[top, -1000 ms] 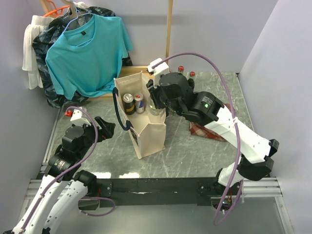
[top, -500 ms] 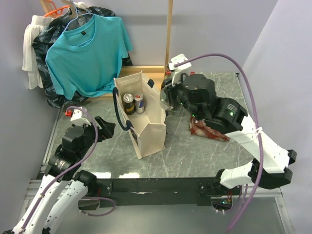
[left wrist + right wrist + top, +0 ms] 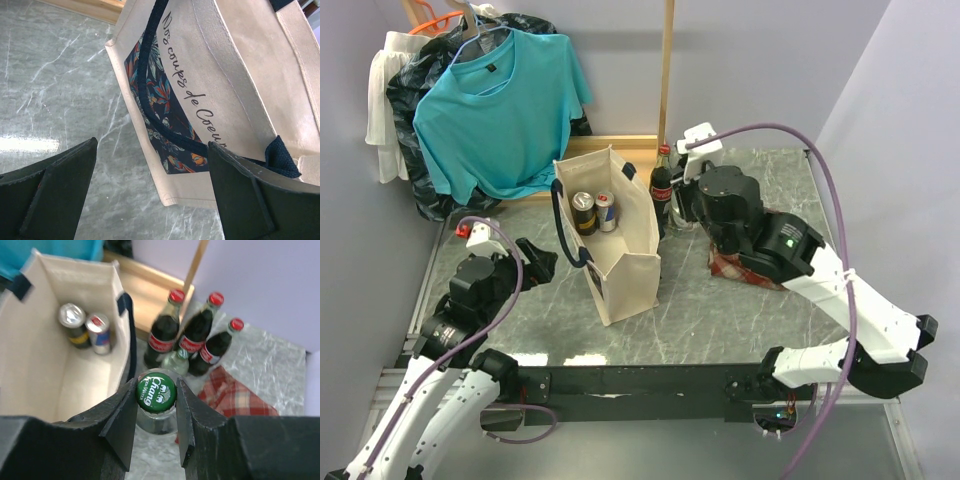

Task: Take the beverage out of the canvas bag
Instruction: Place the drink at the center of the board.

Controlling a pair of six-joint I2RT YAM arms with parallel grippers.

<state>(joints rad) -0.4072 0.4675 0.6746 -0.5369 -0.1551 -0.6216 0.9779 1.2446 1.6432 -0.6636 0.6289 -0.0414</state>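
Right fingers [image 3: 120, 420] clamp the green-capped bottle [image 3: 156, 391] just outside the bag [image 3: 45, 370]; left fingers [image 3: 55, 195] spread wide, empty, near the bag

One canvas bag [image 3: 625, 285] sits at the centre of the top view. It contains two cans, a dark can [image 3: 72, 320] and a blue-and-silver can [image 3: 99, 329]. Three red-capped cola bottles [image 3: 164, 332] cluster at upper centre of the right wrist view. One green-capped bottle [image 3: 156, 391] is below them, and between is one pale glass bottle [image 3: 176, 361], blurred. One plaid cloth [image 3: 232, 395] lies at lower right. One teal T-shirt [image 3: 500, 110] hangs at upper left of the top view.
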